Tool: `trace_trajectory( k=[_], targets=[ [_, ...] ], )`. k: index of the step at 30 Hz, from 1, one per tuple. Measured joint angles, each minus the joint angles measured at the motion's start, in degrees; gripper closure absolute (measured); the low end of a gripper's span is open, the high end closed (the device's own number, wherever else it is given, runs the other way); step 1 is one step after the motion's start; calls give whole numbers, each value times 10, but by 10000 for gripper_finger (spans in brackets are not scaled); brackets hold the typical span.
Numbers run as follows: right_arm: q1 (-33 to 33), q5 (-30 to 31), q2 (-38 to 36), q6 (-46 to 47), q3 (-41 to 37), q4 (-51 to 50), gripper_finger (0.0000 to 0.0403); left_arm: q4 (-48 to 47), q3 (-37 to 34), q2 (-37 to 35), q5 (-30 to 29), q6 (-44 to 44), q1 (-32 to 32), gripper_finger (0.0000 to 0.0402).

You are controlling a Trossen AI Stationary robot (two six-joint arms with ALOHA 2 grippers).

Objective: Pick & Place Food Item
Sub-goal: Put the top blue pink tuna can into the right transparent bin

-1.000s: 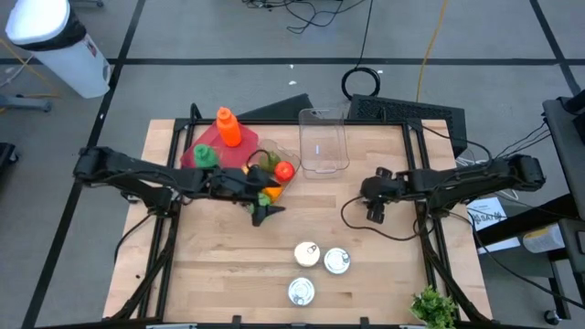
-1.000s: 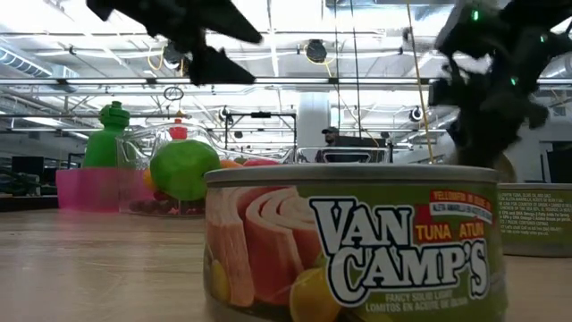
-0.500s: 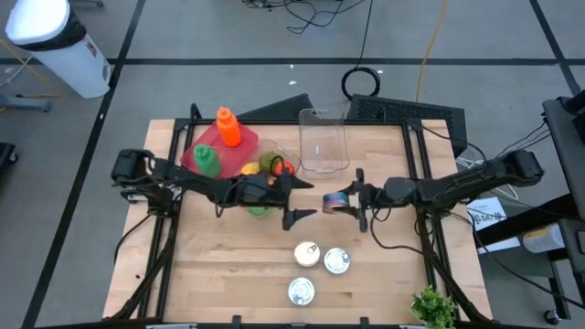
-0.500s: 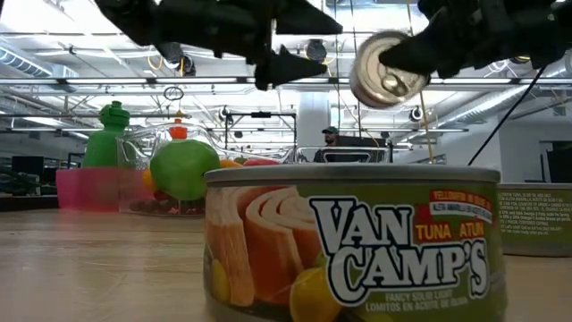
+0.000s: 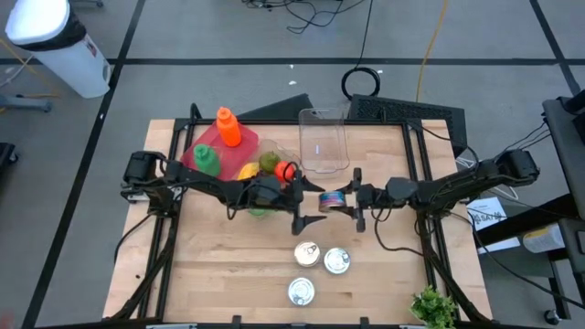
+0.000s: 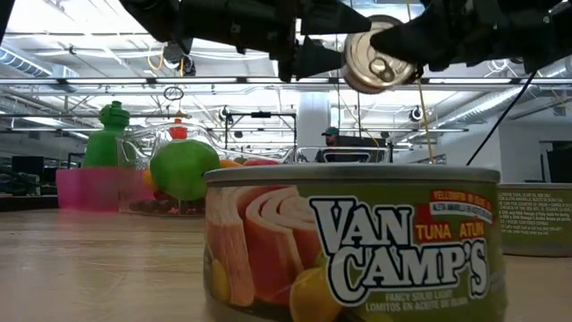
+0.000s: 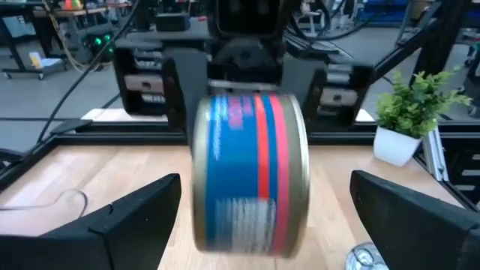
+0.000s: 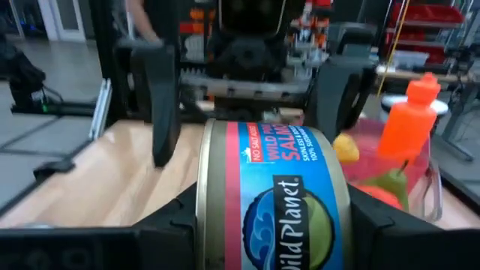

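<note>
A blue-and-red salmon can (image 5: 334, 200) hangs in the air above the table's middle, its pull-tab lid (image 6: 380, 63) facing the near edge. My right gripper (image 5: 345, 199) reaches in from the right and is shut on the can (image 8: 274, 202). My left gripper (image 5: 309, 201) comes from the left and is open. In the left wrist view its fingers (image 7: 139, 217) stand wide apart on either side of the can (image 7: 251, 176) without touching it. My right gripper pinches the salmon can between its two fingers (image 8: 161, 225), one on each flat end, beside the label's edge (image 8: 214, 217). It comes level from the table's right. The can is lifted clear and stands on edge, its curved label facing the left gripper.
Three cans (image 5: 306, 254) (image 5: 337, 262) (image 5: 301, 291) stand near the table's near edge; one is the tuna can (image 6: 353, 241) close to the low camera. A clear container (image 5: 324, 142), a pink tray (image 5: 196, 146) with bottles and fruit, and a small plant (image 5: 434, 306) are also there.
My right gripper has swung from the table's right toward its middle and tipped level, bringing the can up into view. My left gripper has moved toward the table's right, nearing the can, and has stayed open.
</note>
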Motion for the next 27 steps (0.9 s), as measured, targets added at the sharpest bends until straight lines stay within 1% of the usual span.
trace_trajectory(
  k=[3, 5, 7, 11, 12, 16, 19, 20, 25, 26, 27],
  targets=[
    [5, -20, 0, 0, 0, 13, 234, -6, 0, 0, 1, -1, 0, 18],
    [9, -29, 0, -1, 0, 22, 234, -9, 0, 0, 3, -1, 0, 46],
    [12, -28, 0, -1, 0, 24, 234, -9, 0, 0, 3, 0, 0, 87],
    [14, -23, 0, 1, 0, 28, 234, -7, 0, 0, 8, 1, 2, 183],
    [14, -23, 0, 6, 0, 28, 234, -7, 0, -1, 9, -2, 2, 193],
    [14, -22, 0, 6, 0, 27, 234, -6, 0, -1, 10, 5, 1, 192],
    [15, -5, 0, 12, 1, 21, 231, -6, 0, -5, 9, 5, -1, 192],
    [15, 2, -1, 12, 2, 19, 215, -7, 0, -8, 8, 5, -1, 192],
    [13, 28, -31, -16, 2, -28, 68, -77, -1, -73, -35, 10, 5, 192],
    [13, 37, -41, -18, 1, -34, 43, -95, -1, -90, -44, 8, 7, 192],
    [14, 50, -50, -16, 2, -39, 26, -109, -1, -106, -50, 2, 10, 192]
  ],
)
